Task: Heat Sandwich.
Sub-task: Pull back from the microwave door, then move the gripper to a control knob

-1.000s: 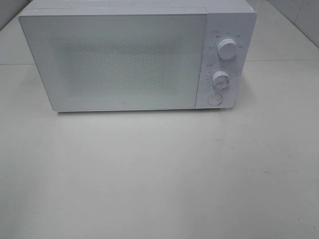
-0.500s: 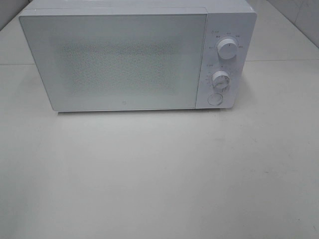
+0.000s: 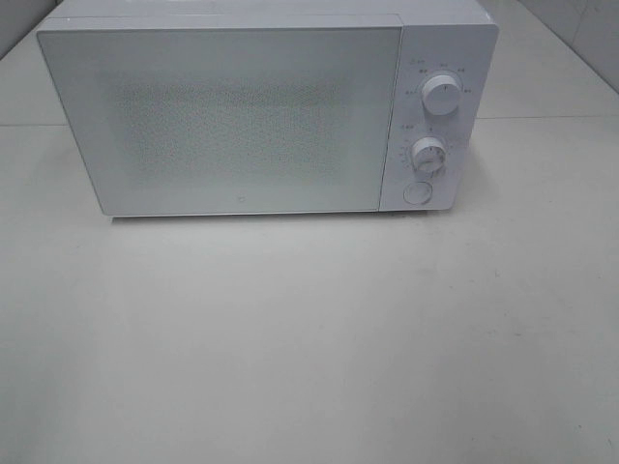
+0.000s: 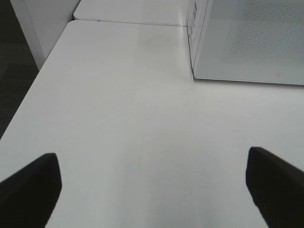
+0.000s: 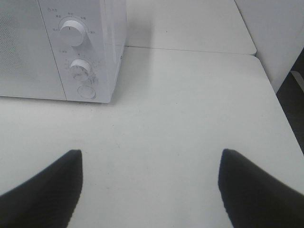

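Note:
The sandwich is out of view in every frame. A white microwave (image 3: 251, 111) stands at the back of the table with its door (image 3: 227, 121) closed. Two dials (image 3: 441, 97) and a round button (image 3: 417, 192) sit on its right panel. The right wrist view shows that panel (image 5: 78, 52). The left wrist view shows the microwave's lower left corner (image 4: 247, 42). My left gripper (image 4: 152, 190) is open over bare table, with nothing between its black fingers (image 4: 31, 187). My right gripper (image 5: 149, 190) is open too, near the table's right side. Neither arm shows in the high view.
The white table (image 3: 309, 338) stretches in front of the microwave. Its left edge (image 4: 28, 99) drops to a dark floor, and its right edge (image 5: 280, 109) is close to my right gripper. A second table (image 5: 190, 23) adjoins behind.

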### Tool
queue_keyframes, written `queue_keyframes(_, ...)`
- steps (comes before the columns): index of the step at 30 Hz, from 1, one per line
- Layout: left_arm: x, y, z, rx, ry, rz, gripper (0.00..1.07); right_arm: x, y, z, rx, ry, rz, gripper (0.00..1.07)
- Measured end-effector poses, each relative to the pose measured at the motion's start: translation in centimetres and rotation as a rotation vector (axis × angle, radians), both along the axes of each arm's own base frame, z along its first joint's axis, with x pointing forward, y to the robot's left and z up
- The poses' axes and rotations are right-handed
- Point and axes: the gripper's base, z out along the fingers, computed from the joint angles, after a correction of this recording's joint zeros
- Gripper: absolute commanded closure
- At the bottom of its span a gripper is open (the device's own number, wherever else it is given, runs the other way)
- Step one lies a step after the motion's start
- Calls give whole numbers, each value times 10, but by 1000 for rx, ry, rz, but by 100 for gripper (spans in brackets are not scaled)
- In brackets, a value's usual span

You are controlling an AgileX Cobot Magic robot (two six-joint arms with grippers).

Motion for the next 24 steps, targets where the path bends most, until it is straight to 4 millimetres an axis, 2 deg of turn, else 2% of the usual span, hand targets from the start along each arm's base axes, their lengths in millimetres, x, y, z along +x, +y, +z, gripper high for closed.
queue_keyframes(16, 0, 0, 0, 0, 0, 0, 5, 50, 5, -7, -12, 103, 13, 31)
queue_keyframes(24, 0, 0, 0, 0, 0, 0, 5, 80, 9, -12, -13, 94, 28, 31)
